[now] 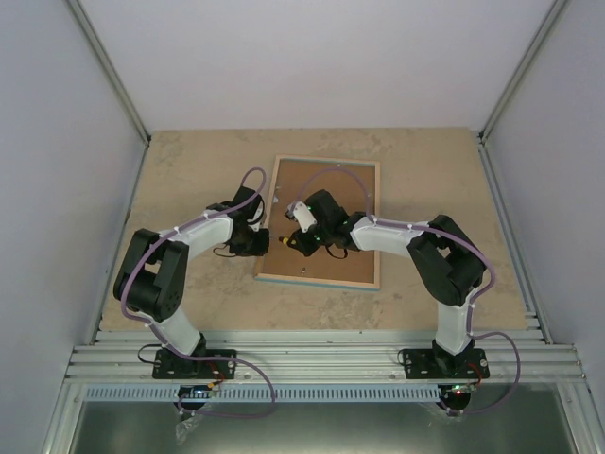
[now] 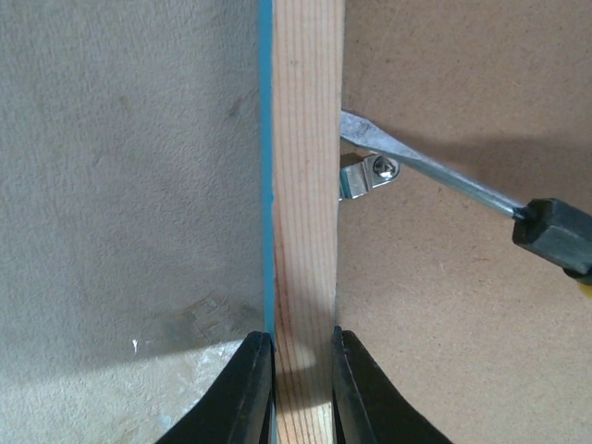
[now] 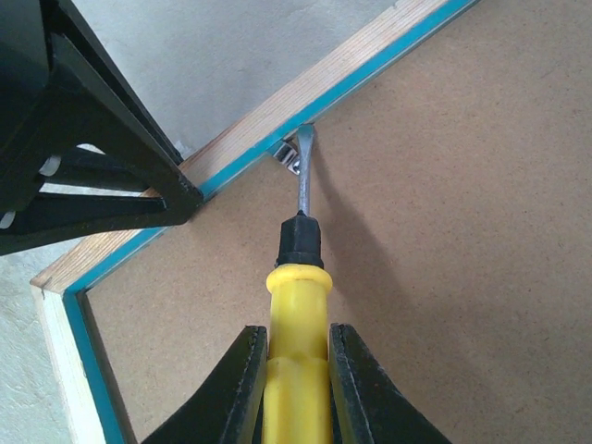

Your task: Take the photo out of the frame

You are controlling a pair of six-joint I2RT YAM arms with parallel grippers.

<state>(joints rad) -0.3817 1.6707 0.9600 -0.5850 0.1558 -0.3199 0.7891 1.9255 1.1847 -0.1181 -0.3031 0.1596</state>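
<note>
At left rail of frame (image 2: 301, 185): left gripper (image 2: 298, 338) clamps it; right gripper (image 3: 296, 331) grips screwdriver (image 3: 298, 296), blade at retaining clip (image 2: 365, 176). Lever gently.

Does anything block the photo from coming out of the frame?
Yes. The brown back panel closes the frame, held by a metal tab on the left rail. The right gripper sets a screwdriver against that tab.

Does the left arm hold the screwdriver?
No, the right fingers grip the yellow screwdriver, while the left fingers clamp the wooden edge of the frame.
</note>
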